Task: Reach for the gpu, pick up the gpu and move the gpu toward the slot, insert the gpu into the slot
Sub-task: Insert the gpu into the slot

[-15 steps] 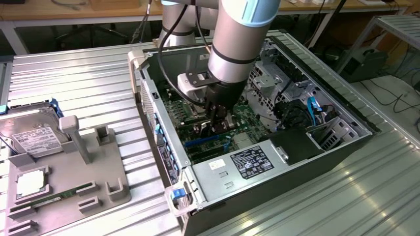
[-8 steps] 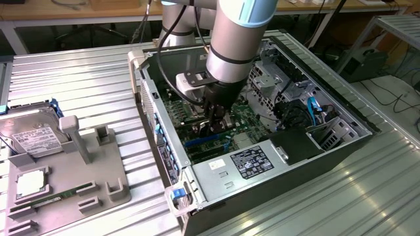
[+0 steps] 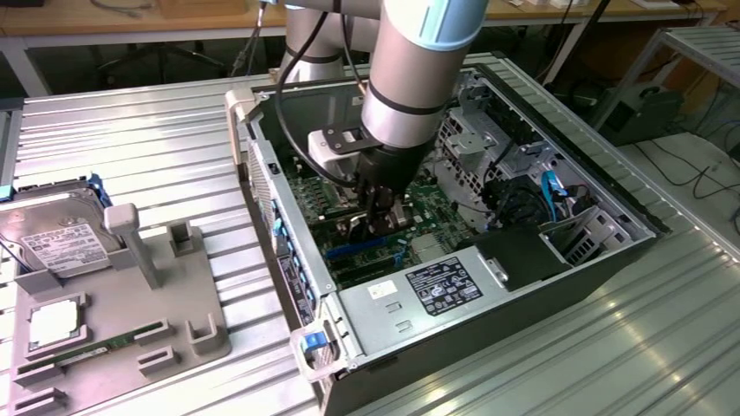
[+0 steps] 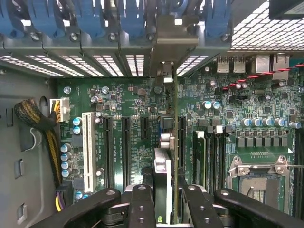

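My gripper (image 3: 379, 227) reaches down inside the open computer case (image 3: 260, 173), over the green motherboard (image 3: 434, 212). It is shut on the gpu (image 4: 164, 173), which I see edge-on as a thin card standing upright between the two black fingers (image 4: 142, 202). The card runs from the fingers toward the case's rear wall, where its silver end bracket (image 4: 173, 40) stands against the slot openings. It stands over the board in line with the black expansion slots (image 4: 126, 142), between two of them. Whether its lower edge sits in a slot I cannot tell. In the exterior view the gpu (image 3: 367, 236) shows as a dark shape under the fingers.
A white slot (image 4: 87, 142), memory slots and the CPU socket (image 4: 259, 175) flank the card. Blue clips (image 4: 130, 16) line the rear wall. The power supply (image 3: 439, 290) and drive cage (image 3: 486, 130) crowd the case. A grey holder (image 3: 173, 312) with a hard drive (image 3: 52, 243) stands at the exterior view's left.
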`<state>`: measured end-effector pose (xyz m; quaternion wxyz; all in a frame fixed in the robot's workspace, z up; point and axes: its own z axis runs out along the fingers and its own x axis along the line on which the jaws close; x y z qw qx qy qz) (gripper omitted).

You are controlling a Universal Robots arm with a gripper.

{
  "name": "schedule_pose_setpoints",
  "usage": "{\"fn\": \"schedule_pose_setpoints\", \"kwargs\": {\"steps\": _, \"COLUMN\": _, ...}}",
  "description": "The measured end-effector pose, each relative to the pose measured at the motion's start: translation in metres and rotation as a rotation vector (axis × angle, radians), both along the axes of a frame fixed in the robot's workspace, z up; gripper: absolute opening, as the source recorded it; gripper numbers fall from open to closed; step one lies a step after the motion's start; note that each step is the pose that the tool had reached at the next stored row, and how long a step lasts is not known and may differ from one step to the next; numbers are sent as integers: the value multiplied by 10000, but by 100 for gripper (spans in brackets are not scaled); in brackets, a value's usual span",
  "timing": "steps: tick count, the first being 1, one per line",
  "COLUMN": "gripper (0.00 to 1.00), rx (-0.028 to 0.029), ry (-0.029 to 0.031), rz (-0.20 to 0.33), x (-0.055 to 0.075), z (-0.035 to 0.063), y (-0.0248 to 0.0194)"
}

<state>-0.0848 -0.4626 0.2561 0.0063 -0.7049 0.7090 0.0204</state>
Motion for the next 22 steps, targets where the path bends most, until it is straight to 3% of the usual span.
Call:
{"fn": "schedule_pose_setpoints", "kwargs": {"steps": 2, "gripper": 28, "rx": 1, "ry": 45, "rz": -4, "x": 1, "z": -5, "y": 0}}
{"fn": "schedule_pose_setpoints", "kwargs": {"steps": 12, "gripper": 28, "rx": 9, "ry": 69, "rz": -5, "x": 2, "z": -16, "y": 1}}
{"fn": "schedule_pose_setpoints", "kwargs": {"steps": 15, "gripper": 28, "rx": 40, "ry": 75, "rz": -5, "x": 2, "z": -31, "y": 1}}
{"fn": "schedule_pose_setpoints", "kwargs": {"steps": 18, "gripper": 28, "rx": 52, "ry": 101, "rz": -5, "x": 2, "z": -45, "y": 0}}
{"fn": "schedule_pose_setpoints", "kwargs": {"steps": 19, "gripper": 28, "rx": 58, "ry": 147, "rz": -5, "x": 2, "z": -60, "y": 0}}
{"fn": "schedule_pose_setpoints", "kwargs": {"steps": 22, "gripper": 28, "rx": 60, "ry": 150, "rz": -5, "x": -5, "z": -61, "y": 0}}
